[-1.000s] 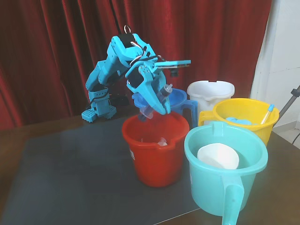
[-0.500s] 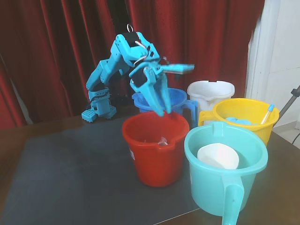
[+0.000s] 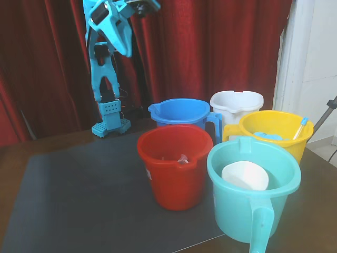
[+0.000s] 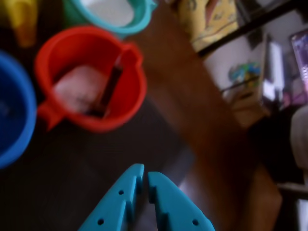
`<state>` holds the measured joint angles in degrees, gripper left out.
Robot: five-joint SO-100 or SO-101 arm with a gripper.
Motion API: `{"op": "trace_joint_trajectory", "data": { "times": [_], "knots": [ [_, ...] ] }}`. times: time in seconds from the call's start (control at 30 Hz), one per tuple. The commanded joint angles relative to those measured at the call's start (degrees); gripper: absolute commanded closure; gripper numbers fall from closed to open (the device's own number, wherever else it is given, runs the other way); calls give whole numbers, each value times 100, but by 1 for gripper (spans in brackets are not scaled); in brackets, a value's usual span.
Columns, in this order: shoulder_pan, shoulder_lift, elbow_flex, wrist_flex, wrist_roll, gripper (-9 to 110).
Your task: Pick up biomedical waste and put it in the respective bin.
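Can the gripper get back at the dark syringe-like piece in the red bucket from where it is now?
Probably yes. In the wrist view the dark syringe-like piece leans inside the open-topped red bucket, nothing covering it. The gripper, jaws shut and empty, would have to open and descend.

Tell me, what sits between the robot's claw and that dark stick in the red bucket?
In the wrist view, only bare dark mat and the red bucket's near wall lie between the closed gripper and the dark syringe-like piece leaning inside.

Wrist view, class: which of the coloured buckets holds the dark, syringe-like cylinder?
The red bucket. The dark cylinder leans inside it beside something pale, while the blue bucket and teal bucket show no such item.
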<state>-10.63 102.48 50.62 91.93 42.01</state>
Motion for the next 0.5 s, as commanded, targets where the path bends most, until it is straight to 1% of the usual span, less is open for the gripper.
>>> {"op": "trace_joint_trajectory", "data": {
  "times": [0.0, 0.03, 0.1, 0.13, 0.23, 0.27, 0.37, 0.47],
  "knots": [
    [185, 1573, 1283, 1538, -554, 102],
    [343, 1916, 1767, 1310, -914, 102],
    [844, 3252, 3533, 554, -2092, 102],
    [1028, 4131, 4649, 79, -2329, 102],
    [1266, 5625, 6618, -888, -2470, 102],
    [1389, 6293, 7462, -1327, -2742, 102],
    [1538, 7567, 8938, -2004, -3270, 102],
    [1600, 8042, 9457, -2048, -3735, 102]
  ]
}}
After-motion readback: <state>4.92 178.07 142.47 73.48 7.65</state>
